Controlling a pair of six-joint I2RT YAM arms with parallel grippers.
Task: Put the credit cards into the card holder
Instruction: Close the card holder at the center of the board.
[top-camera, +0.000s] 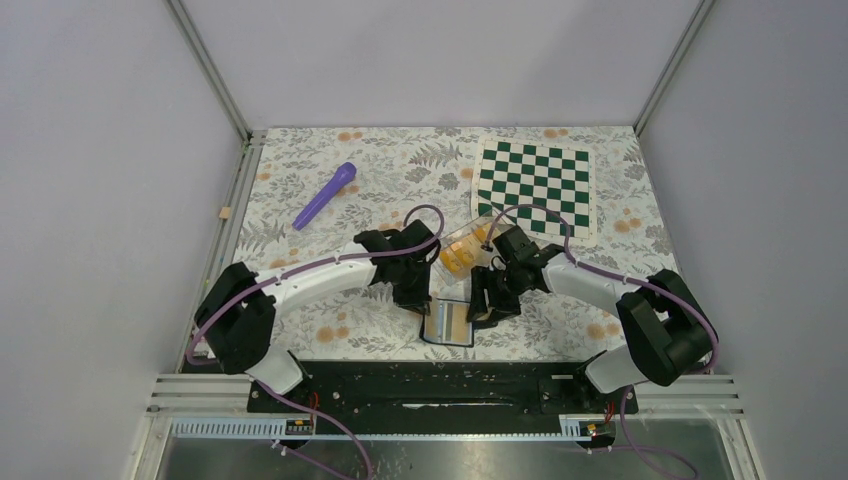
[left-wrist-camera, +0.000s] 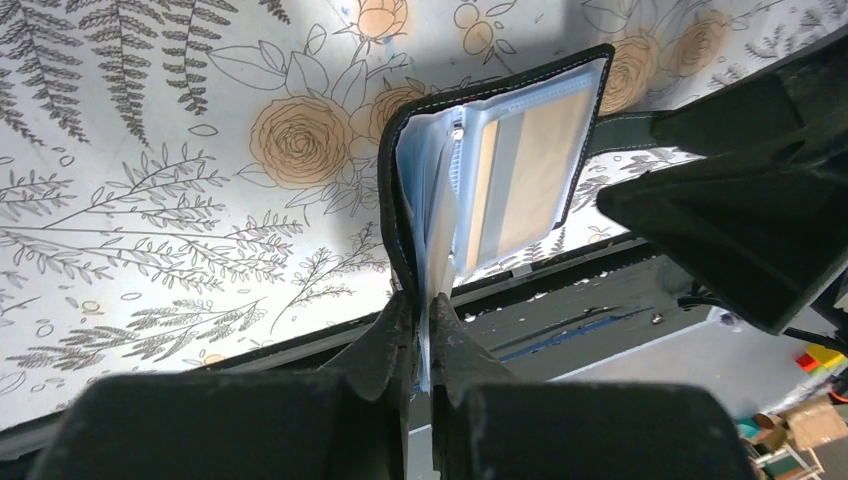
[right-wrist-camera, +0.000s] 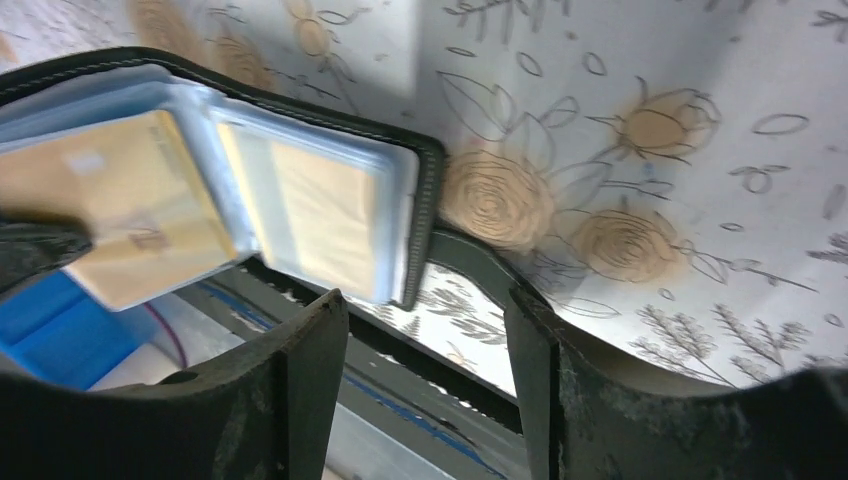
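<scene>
Two arms crowd the 6 o'clock edge of the surface (top-camera: 400, 165), both working the card holder (top-camera: 447, 322), which lies open there with its pale lining up. The left gripper (left-wrist-camera: 428, 322) has its fingers (left-wrist-camera: 392, 345) pressed together on a thin blue-grey sleeve page (left-wrist-camera: 440, 215) of the holder. The right gripper (right-wrist-camera: 425, 305) hovers at the holder's 3 o'clock side, fingers (right-wrist-camera: 310, 375) apart with nothing held, the holder's black corner just above the gap.

At least two sleeves already show a tan card face (right-wrist-camera: 310, 215). This looks like the pocket-opening step, with one arm pinning a page so a slot is free. The remaining credit cards (top-camera: 455, 258) sit in the clear box (top-camera: 472, 238), just at 12 o'clock of the holder.

The next move, by my reading, is for the free right arm to close on the holder's black strap. That means a grip on a thin flat thing.

Both wrists sit tight beside the box, so reaching in risks a bump. A purple stick (top-camera: 325, 195) at 10 o'clock and a chequered mat (top-camera: 535, 185) at 1 o'clock lie well apart and are out of the way.
</scene>
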